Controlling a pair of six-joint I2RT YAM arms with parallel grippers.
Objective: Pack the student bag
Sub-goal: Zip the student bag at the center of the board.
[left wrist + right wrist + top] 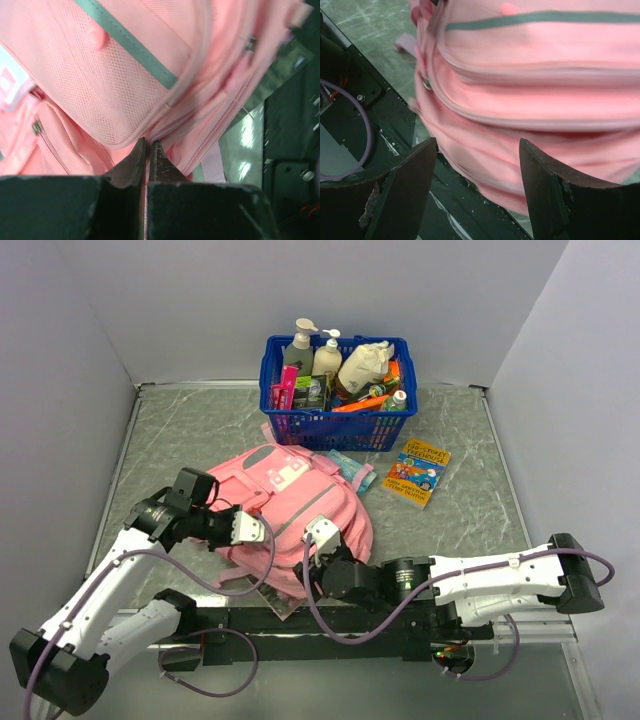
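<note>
Left claw (147, 145) closed tight at 8 o'clock on the student bag (290, 485); right claw (477, 142) wide at 5 o'clock (soft, floppy fabric, likely best gripped at seams).

Blue basket (330, 426) (full of bottles) near a book (418, 474).

One student bag (300, 502), one blue basket (335, 390) — two arms (100, 605).
</note>
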